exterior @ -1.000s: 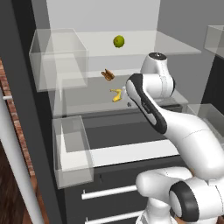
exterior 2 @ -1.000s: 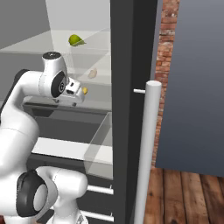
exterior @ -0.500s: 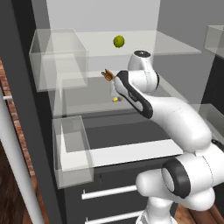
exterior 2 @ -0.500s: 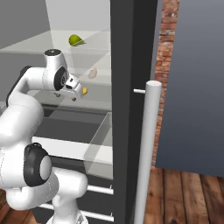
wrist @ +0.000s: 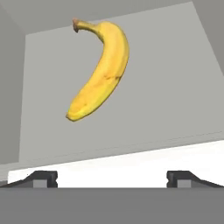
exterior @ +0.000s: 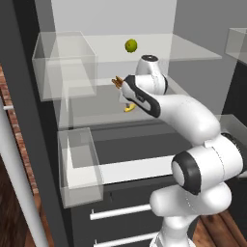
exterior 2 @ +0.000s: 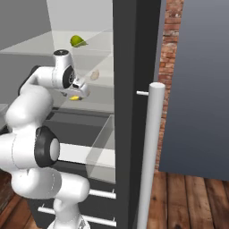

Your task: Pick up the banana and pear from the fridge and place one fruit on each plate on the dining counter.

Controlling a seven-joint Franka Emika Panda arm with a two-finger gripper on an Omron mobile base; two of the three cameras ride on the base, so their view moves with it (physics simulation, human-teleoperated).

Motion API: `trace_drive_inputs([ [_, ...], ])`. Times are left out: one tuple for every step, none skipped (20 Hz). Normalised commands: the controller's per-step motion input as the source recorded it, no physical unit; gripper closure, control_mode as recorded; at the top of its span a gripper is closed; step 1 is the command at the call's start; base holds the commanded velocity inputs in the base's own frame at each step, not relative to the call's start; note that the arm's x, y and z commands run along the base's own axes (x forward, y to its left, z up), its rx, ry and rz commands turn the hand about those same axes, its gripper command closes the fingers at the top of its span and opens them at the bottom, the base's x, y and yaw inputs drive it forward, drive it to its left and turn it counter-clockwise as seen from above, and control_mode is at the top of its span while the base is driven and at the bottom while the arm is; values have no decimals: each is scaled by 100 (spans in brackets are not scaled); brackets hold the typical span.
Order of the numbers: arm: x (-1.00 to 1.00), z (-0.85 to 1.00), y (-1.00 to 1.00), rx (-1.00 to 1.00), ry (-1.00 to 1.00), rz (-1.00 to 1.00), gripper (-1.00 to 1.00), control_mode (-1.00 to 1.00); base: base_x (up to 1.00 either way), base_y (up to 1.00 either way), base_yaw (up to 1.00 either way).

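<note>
The banana point(wrist: 101, 70) lies curved on the white fridge shelf, stem toward the back, ahead of my gripper point(wrist: 112, 179). The gripper is open, with its fingertips point(wrist: 41, 178) wide apart and nothing between them. In the left base view my arm reaches into the fridge point(exterior: 111, 19) and its hand covers most of the banana point(exterior: 128, 108). From the right, the banana point(exterior 2: 75, 97) shows just under the hand. The pear point(exterior: 130, 46) point(exterior 2: 78, 41) sits one glass shelf higher, untouched.
A brown lumpy food item point(exterior: 117, 82) point(exterior 2: 94, 75) lies behind the banana. Clear bins point(exterior: 65, 65) point(exterior: 79, 164) hang at the left. Drawers with silver bars point(exterior: 120, 211) sit below. The dark fridge wall point(exterior 2: 134, 67) and its silver handle point(exterior 2: 150, 147) stand to the right.
My arm has reached further into the fridge, and the hand has moved left over the banana. The gripper has stayed open. The fruit has not moved.
</note>
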Motion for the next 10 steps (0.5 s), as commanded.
trace_drive_inputs([
  [43,-26,1,0,0,-3,-100,-100,0,0,0],
  [41,-25,3,0,0,-4,-100,-100,0,0,0],
  [41,-23,5,0,0,-4,-100,-100,0,0,0],
  [41,-21,6,0,0,-4,-100,-100,0,0,0],
  [41,-18,3,0,0,-4,-100,-100,0,0,0],
  [37,-16,3,0,0,-5,-100,-100,0,0,0],
  [34,-16,2,0,0,-5,-100,-100,0,0,0],
  [29,-16,1,0,0,-5,-100,-100,0,0,0],
  [21,-15,1,0,0,-5,-100,-100,0,0,0],
  [18,-14,1,0,0,-5,-100,-100,0,0,0],
])
